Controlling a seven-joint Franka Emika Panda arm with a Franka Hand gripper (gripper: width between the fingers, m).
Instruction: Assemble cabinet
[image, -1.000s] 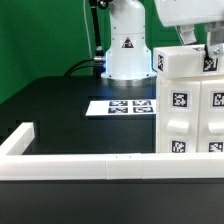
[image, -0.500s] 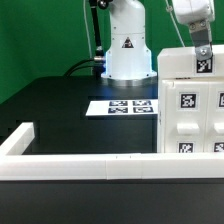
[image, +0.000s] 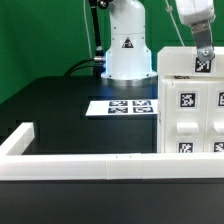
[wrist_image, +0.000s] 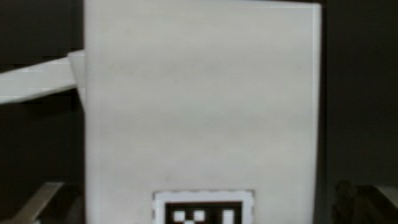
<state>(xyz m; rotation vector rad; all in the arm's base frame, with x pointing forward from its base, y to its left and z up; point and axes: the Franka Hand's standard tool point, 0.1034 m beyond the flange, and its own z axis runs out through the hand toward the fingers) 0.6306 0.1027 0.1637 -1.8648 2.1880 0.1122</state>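
Claw (image: 204, 50) atop cabinet (image: 190, 110), square black-and-white tags, no readable writing

White cabinet (image: 190, 105), black-white tags; black table (image: 60, 110).

Cabinet (image: 190, 105) at exterior view's right, behind rail (image: 90, 165); marker board (image: 120, 106) apparently beside it.

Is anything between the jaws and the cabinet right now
The white top piece is. The gripper sits directly above the cabinet at its top edge, with the white top piece between them. The marker board lies off to the exterior view's left, and the rail runs across the front.
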